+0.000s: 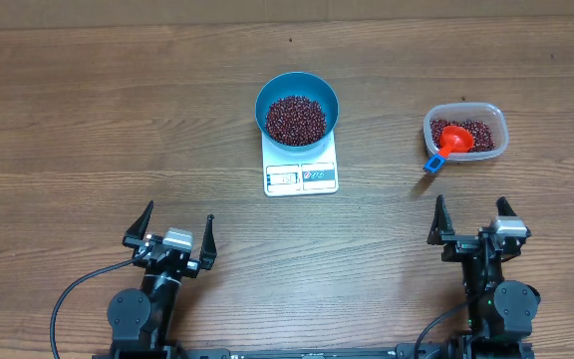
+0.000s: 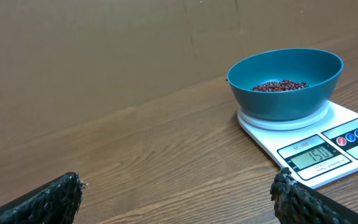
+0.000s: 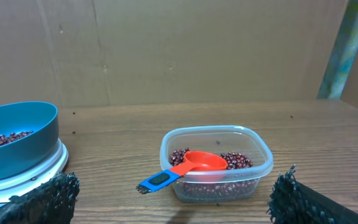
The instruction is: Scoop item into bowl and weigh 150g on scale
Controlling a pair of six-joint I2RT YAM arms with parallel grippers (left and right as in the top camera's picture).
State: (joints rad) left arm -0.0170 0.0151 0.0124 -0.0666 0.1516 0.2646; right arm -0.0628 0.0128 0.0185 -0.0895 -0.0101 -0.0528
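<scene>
The table [image 1: 88,120] is matt, grained wood. The bowl [image 2: 284,99] is smooth blue plastic with a soft sheen, the scale [image 2: 260,134] glossy white plastic, the tub [image 3: 261,155] on the right clear plastic.

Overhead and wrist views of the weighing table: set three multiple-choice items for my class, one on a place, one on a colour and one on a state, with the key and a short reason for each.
1. The blue bowl stands:
A on the scale
B on the bare table
C between a gripper's jaws

2. The scoop lying in the tub has a cup coloured:
A green
B orange-red
C white

3. The jaws of the left gripper and the right gripper are:
A both open and empty
B both shut on the scoop
C one open, one shut

Key:
1 A: the bowl's base rests on the scale's platform.
2 B: the cup is orange-red and the handle is blue.
3 A: each pair stands wide apart with nothing between.
</scene>
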